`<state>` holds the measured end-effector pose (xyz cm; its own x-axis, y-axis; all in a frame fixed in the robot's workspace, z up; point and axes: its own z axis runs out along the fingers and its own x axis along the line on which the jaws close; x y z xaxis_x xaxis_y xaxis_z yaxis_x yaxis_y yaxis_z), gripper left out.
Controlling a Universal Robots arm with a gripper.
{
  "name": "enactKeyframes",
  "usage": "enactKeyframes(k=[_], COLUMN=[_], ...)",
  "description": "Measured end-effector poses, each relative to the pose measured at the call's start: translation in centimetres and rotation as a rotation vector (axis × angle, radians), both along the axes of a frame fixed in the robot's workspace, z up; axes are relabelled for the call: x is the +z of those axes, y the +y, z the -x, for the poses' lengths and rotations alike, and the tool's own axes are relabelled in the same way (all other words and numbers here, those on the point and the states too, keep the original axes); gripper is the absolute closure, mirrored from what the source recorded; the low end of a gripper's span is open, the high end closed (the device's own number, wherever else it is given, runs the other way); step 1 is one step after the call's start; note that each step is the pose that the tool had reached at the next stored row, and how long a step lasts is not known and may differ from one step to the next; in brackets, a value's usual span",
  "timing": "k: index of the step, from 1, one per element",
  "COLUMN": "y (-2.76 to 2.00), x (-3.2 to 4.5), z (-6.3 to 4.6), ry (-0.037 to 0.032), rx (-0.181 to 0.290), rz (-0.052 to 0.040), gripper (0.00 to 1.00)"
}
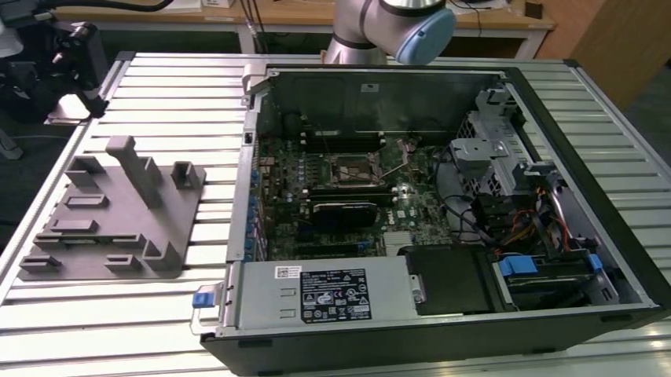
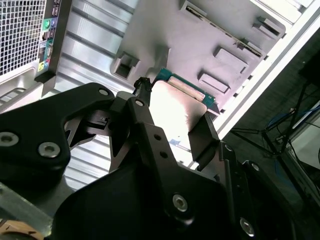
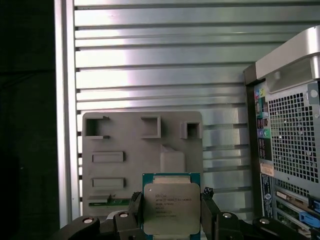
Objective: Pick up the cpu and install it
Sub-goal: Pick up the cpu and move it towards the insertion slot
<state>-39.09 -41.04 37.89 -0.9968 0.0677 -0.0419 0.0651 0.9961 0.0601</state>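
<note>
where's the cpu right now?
In the first wrist view, the cpu is clamped in the gripper, over the grey fixture tray, beside the computer case.

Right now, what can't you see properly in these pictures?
- The cpu: one edge runs off the first wrist view's frame; glare washes out its top in the second wrist view.
- The socket: its inside is too small in the exterior view.
- The grey fixture: the cpu and the gripper cover part of it in the first wrist view.

Robotics lab or workshop: slotted aluminium bench (image 1: 157, 86), opened computer tower (image 1: 378, 98), grey fixture plate (image 1: 115, 228), robot arm (image 1: 394, 23), wooden desks (image 1: 283, 17) behind.
</note>
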Motion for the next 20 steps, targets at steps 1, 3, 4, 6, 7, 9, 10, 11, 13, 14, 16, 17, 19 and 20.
enactKeyframes(k=[1, 3, 4, 6, 7, 9, 10, 11, 13, 14, 16, 17, 19, 20], y=[0.00, 0.00, 0.00, 0.00, 0.00, 0.00, 0.00, 0.00, 0.00, 0.00, 0.00, 0.00, 0.00, 0.00], x=[0.00, 0.00, 0.00, 0.00, 0.00, 0.00, 0.00, 0.00, 0.00, 0.00, 0.00, 0.00, 0.00, 0.00], z=[-0.1, -0.3, -0.4, -0.6, -0.7, -0.9, -1.0, -1.0, -1.2, -1.3, -1.5, -1.6, -1.7, -1.8], ry=[-0.0001, 0.0000, 0.0000, 0.0000, 0.0000, 0.0001, 0.0000, 0.0000, 0.0000, 0.0000, 0.0000, 0.0000, 0.0000, 0.0000], rx=[0.000, 0.000, 0.000, 0.000, 0.000, 0.000, 0.000, 0.000, 0.000, 0.000, 0.000, 0.000, 0.000, 0.000], rz=[0.0000, 0.0000, 0.0000, 0.0000, 0.0000, 0.0000, 0.0000, 0.0000, 0.0000, 0.0000, 0.0000, 0.0000, 0.0000, -0.0001], gripper=[0.46, 0.46, 0.46, 0.46, 0.46, 0.46, 0.46, 0.46, 0.46, 0.46, 0.46, 0.46, 0.46, 0.46])
